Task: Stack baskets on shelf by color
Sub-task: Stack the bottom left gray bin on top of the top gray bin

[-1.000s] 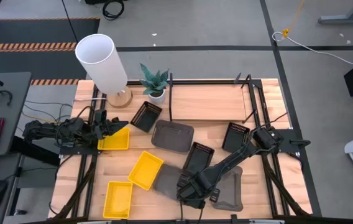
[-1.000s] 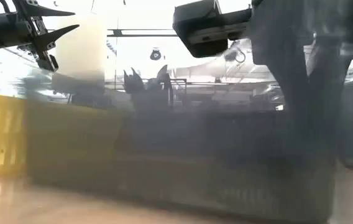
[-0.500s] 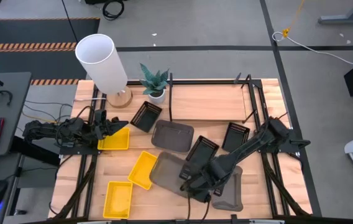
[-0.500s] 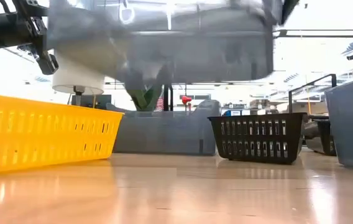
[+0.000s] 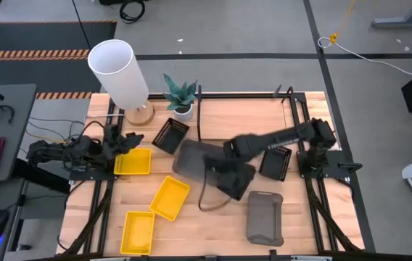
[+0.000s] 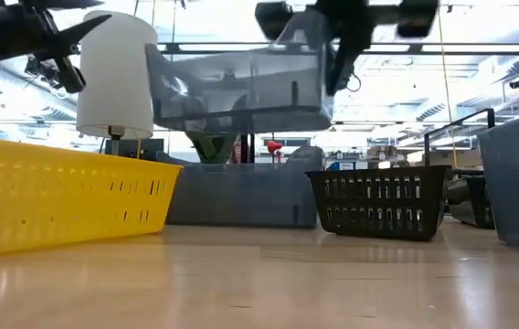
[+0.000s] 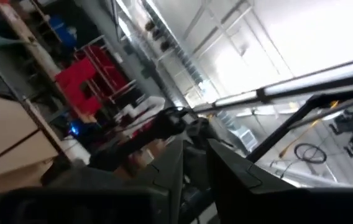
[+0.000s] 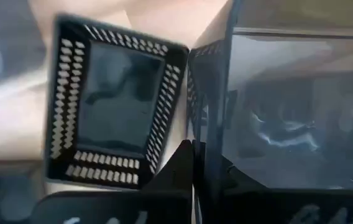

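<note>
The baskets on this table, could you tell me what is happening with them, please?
The right pincer is shut on a grey basket, carrying it in the air above the table. The left pincer hovers over a yellow basket. The other baskets lie loose on the table.

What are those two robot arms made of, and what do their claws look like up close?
Both arms are dark, nearly black, built from jointed segments with chunky housings. The left arm has thin dark cables trailing near its base. Each ends in a gripper of two slim, dark, tapering fingers: see the left gripper and the right gripper in their wrist views. No markings are legible.
</note>
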Controlling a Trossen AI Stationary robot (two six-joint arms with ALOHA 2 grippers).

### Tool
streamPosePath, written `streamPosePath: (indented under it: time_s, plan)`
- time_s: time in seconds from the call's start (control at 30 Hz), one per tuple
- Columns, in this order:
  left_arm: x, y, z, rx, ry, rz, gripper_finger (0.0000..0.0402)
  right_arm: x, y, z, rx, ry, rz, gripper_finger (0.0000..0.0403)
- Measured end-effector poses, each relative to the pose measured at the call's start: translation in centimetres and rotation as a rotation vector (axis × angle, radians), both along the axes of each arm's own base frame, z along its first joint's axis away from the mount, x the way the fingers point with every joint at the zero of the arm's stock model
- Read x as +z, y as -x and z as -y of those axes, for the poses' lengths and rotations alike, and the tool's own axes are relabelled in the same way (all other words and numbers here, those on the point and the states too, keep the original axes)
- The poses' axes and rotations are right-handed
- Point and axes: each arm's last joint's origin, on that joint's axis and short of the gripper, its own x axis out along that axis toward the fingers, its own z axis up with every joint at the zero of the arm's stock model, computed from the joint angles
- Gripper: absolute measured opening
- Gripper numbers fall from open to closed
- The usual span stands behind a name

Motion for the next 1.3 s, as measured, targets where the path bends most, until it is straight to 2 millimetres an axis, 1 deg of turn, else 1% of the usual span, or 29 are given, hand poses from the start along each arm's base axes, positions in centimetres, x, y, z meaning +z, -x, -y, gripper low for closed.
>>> streamPosePath:
  time_s: [0.07, 0.13, 0.2, 0.3, 0.4, 0.57, 0.77, 0.87, 1.1, 1.3]
  plan:
    - [0.2, 0.0, 0.0, 0.01, -0.016, -0.021, 0.0073, 0.0, -0.4, 2.0, 0.008, 0.012, 0.014, 0.0006]
    - [1.1, 0.2, 0.0, 0.029, -0.051, -0.012, 0.007, 0.1, -0.7, 3.7, 0.004, 0.044, 0.039, 0.0005]
    - [2.0, 0.3, 0.0, 0.069, -0.127, -0.022, 0.0067, 0.3, -0.7, 5.2, 0.019, 0.042, 0.047, 0.0005]
    - [3.2, 0.3, 0.0, 0.129, -0.245, -0.055, 0.0067, 0.3, -0.7, 6.5, 0.059, 0.012, 0.049, 0.0005]
    - [4.3, 0.3, 0.0, 0.163, -0.315, -0.079, 0.007, 0.1, -0.7, 7.2, 0.078, -0.005, 0.052, 0.0005]
    - [5.1, 0.0, 0.0, 0.17, -0.331, -0.09, 0.0072, -1.4, -0.7, 7.7, 0.088, -0.034, 0.036, 0.0005]
    - [5.1, -0.2, 0.0, 0.154, -0.309, -0.102, 0.0063, -3.7, -0.3, 7.4, 0.096, -0.026, -0.004, 0.0007]
    - [5.1, -0.2, 0.0, 0.145, -0.293, -0.101, 0.0058, -4.5, 0.0, 7.3, 0.094, -0.029, -0.03, 0.0015]
    - [5.1, -0.2, 0.0, 0.135, -0.272, -0.094, 0.0056, -4.6, -0.2, 7.3, -0.013, -0.052, -0.018, 0.0052]
    - [5.1, -0.2, 0.0, 0.133, -0.267, -0.091, 0.0052, -4.6, -0.2, 7.2, -0.074, -0.086, -0.021, 0.0101]
